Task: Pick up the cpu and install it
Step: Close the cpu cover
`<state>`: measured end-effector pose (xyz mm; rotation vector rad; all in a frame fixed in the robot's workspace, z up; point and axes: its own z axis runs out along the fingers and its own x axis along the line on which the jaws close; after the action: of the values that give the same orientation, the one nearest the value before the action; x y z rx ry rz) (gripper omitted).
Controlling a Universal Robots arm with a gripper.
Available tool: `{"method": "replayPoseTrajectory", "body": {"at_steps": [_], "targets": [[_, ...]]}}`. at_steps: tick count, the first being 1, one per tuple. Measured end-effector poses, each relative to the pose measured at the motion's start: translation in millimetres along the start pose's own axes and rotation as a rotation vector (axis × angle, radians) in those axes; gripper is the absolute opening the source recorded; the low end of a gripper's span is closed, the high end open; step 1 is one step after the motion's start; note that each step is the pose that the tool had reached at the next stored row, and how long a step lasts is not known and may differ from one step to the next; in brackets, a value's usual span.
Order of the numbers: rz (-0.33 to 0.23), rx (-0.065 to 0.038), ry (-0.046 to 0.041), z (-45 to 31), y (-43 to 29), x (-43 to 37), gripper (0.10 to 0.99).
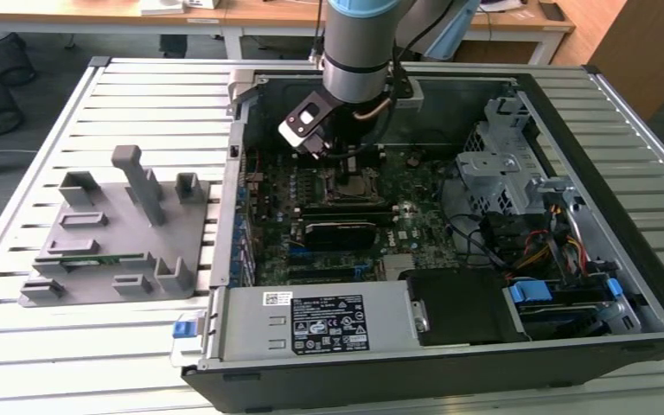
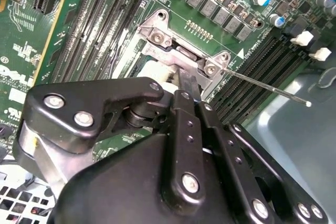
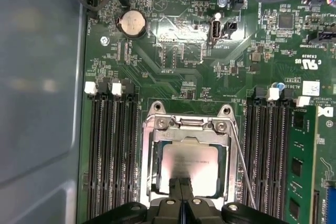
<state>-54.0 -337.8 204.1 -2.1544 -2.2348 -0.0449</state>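
The cpu [image 3: 190, 162], a flat square chip with a silvery top, lies in the motherboard socket, framed by the metal socket frame [image 3: 155, 145]. My gripper [image 3: 181, 186] is shut, its two black fingertips pressed together with nothing between them, at the cpu's near edge. In the second wrist view the fingertips [image 2: 187, 85] point down at the socket frame [image 2: 157, 36], with a pale patch of the cpu [image 2: 154, 72] beside them. In the exterior view the gripper [image 1: 329, 157] hangs over the socket inside the open computer case. I cannot tell whether the tips touch the chip.
A thin lever rod [image 2: 268, 88] sticks out from the socket frame. Memory slots [image 3: 110, 150] flank the socket. A green circuit strip [image 3: 303, 166] sits in one slot. Case walls [image 1: 609, 199], cables and drive cages surround the board. A grey plastic fixture [image 1: 113, 233] lies on the slatted table beside the case.
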Motion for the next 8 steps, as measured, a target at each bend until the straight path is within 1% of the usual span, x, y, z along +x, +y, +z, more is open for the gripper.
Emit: {"method": "replayPoseTrajectory", "body": {"at_steps": [8], "targets": [[0.000,0.000,-0.0001,-12.6,-0.1,0.6,0.106]]}}
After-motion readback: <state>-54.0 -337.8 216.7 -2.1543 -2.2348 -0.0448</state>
